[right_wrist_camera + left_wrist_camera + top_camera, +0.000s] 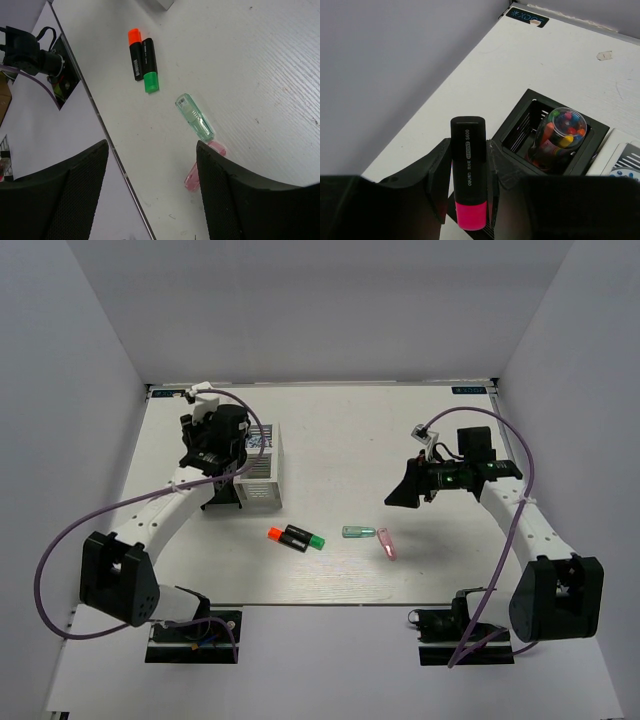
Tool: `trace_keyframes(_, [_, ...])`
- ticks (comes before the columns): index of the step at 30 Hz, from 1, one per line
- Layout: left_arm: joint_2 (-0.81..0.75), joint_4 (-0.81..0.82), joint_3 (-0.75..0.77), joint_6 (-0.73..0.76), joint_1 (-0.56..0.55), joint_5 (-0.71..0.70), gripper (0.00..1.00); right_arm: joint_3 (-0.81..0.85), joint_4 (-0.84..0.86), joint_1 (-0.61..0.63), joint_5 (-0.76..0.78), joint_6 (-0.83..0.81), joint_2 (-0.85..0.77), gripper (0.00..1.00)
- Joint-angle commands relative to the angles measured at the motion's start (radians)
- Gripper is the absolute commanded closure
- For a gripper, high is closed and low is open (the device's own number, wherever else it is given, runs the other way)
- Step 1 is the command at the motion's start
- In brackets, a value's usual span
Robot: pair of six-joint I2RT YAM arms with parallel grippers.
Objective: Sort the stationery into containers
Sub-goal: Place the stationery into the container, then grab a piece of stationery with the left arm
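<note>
Left claw is part-closed on a stubby black marker with pink cap, held by the barrel just beside a black slotted organiser box. Right claw has its jaws wide apart and holds nothing, over the white worktop.

On the worktop:
- A translucent pink capsule and a translucent green capsule lie close together.
- Beyond them, an orange-capped black marker and a green-capped black marker lie side by side, touching, with caps at opposite ends.

Farther off, one compartment of the black box holds a clear tube of multicoloured pieces. A white slotted organiser box stands beside it.
</note>
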Motion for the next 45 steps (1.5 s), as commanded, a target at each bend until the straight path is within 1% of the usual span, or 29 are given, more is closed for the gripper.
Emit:
trace_keyframes(1, [0.01,0.048,-0.009,-0.037,0.014,0.053,1.0,-0.004,0.019,-0.013,-0.06,-0.04,0.012,0.27])
trace_keyframes(16, [0.099,0.087,-0.075,-0.102,0.005,0.051,0.98,0.002,-0.018,-0.059,-0.118,-0.095,0.035,0.21])
trace_keyframes(18, [0.085,0.086,-0.086,-0.102,-0.004,0.052,0.73,0.01,-0.033,-0.06,-0.123,-0.103,0.039,0.15])
trace_keyframes(19, [0.077,0.085,-0.093,-0.103,-0.009,0.053,0.68,0.012,-0.039,-0.062,-0.12,-0.113,0.044,0.13])
trace_keyframes(20, [0.061,0.067,-0.093,-0.105,-0.013,0.059,0.53,0.016,-0.044,-0.062,-0.121,-0.115,0.047,0.12])
trace_keyframes(21, [0.054,0.06,-0.098,-0.11,-0.013,0.065,0.44,0.022,-0.062,-0.062,-0.121,-0.126,0.047,0.11])
trace_keyframes(22, [0.044,0.033,-0.096,-0.117,-0.013,0.068,0.31,0.027,-0.065,-0.062,-0.121,-0.129,0.052,0.11])
trace_keyframes(23, [0.033,0.033,-0.092,-0.125,-0.015,0.07,0.3,0.027,-0.067,-0.063,-0.121,-0.129,0.05,0.11])
trace_keyframes(24, [0.03,0.012,-0.083,-0.131,-0.013,0.079,0.21,0.029,-0.068,-0.063,-0.121,-0.127,0.052,0.12])
trace_keyframes(25, [0.021,-0.007,-0.077,-0.13,-0.016,0.082,0.21,0.033,-0.067,-0.063,-0.116,-0.124,0.05,0.17])
trace_keyframes(26, [0.002,-0.016,-0.067,-0.149,-0.018,0.084,0.21,0.035,-0.074,-0.062,-0.116,-0.121,0.056,0.26])
trace_keyframes(27, [-0.006,-0.056,-0.051,-0.151,-0.021,0.088,0.28,0.051,-0.081,-0.063,-0.118,-0.121,0.061,0.46])
trace_keyframes(28, [-0.016,-0.065,-0.046,-0.156,-0.03,0.094,0.41,0.058,-0.105,-0.062,-0.113,-0.121,0.067,0.99])
trace_keyframes(29, [-0.053,-0.082,-0.022,-0.168,-0.044,0.107,0.63,0.061,-0.111,-0.06,-0.112,-0.123,0.072,1.0])
trace_keyframes(30, [-0.068,-0.184,-0.011,-0.186,-0.052,0.128,0.99,0.07,-0.12,-0.059,-0.084,-0.141,0.072,1.0])
trace_keyframes(31, [-0.097,-0.225,0.002,-0.203,-0.072,0.198,1.0,0.07,-0.125,-0.056,-0.072,-0.155,0.07,1.0])
trace_keyframes(32, [-0.131,-0.258,0.014,-0.247,-0.098,0.24,1.0,0.068,-0.119,-0.051,-0.051,-0.161,0.067,0.93])
trace_keyframes(33, [-0.151,-0.321,0.008,-0.257,-0.111,0.345,1.0,0.062,-0.113,-0.046,-0.043,-0.169,0.066,0.59])
trace_keyframes(34, [-0.185,-0.343,-0.006,-0.257,-0.145,0.501,1.0,0.061,-0.102,-0.04,0.003,-0.187,0.067,0.1])
trace_keyframes(35, [-0.208,-0.36,-0.032,-0.257,-0.183,0.571,1.0,0.061,-0.095,-0.037,0.015,-0.196,0.067,0.09])
trace_keyframes(36, [-0.213,-0.415,-0.044,-0.316,-0.235,0.658,1.0,0.065,-0.087,-0.037,0.041,-0.206,0.07,0.09])
trace_keyframes(37, [-0.205,-0.47,-0.041,-0.326,-0.266,0.733,0.87,0.067,-0.081,-0.026,0.064,-0.236,0.078,0.09])
trace_keyframes(39, [-0.167,-0.522,-0.018,-0.297,-0.396,0.815,0.62,0.084,-0.085,-0.022,0.089,-0.258,0.107,0.09])
trace_keyframes(40, [-0.13,-0.586,-0.011,-0.271,-0.43,0.861,0.46,0.125,-0.111,-0.017,0.1,-0.271,0.118,0.12])
trace_keyframes(41, [-0.103,-0.581,-0.005,-0.237,-0.505,0.877,0.39,0.14,-0.143,-0.019,0.094,-0.279,0.131,0.21])
trace_keyframes(42, [-0.081,-0.581,-0.001,-0.079,-0.585,0.921,0.32,0.151,-0.154,-0.019,0.068,-0.288,0.16,0.32])
trace_keyframes(43, [-0.075,-0.588,-0.003,-0.029,-0.617,0.914,0.28,0.168,-0.165,-0.022,0.033,-0.295,0.171,0.43])
trace_keyframes(44, [-0.052,-0.599,0.003,0.014,-0.685,0.908,0.28,0.174,-0.194,-0.022,0.017,-0.317,0.171,0.61])
trace_keyframes(45, [-0.039,-0.611,0.018,0.118,-0.702,0.897,0.3,0.17,-0.197,-0.02,0.002,-0.325,0.177,0.67])
